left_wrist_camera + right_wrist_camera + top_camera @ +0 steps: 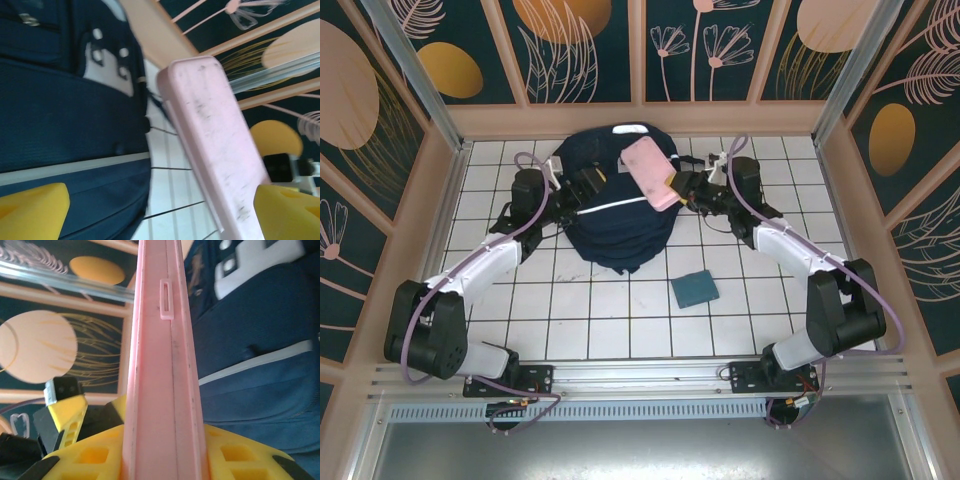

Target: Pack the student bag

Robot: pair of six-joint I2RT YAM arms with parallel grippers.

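Observation:
The student bag (610,215), a dark navy backpack with a thin white stripe, lies at the back middle of the tiled floor. It also appears in the left wrist view (65,125) and the right wrist view (255,340). My right gripper (682,190) (162,460) is shut on a flat pink case (652,172) (160,365), held tilted above the bag's top right. My left gripper (582,188) (160,215) sits at the bag's upper left. Its yellow fingers (32,210) stand wide open with nothing held, and the pink case (215,135) hangs ahead of them.
A small teal book (694,289) lies flat on the tiles in front of the bag, to the right. Wooden walls with dark floral panels (580,50) enclose the floor at the back and sides. Bare white tiles (610,320) stretch in front of the bag.

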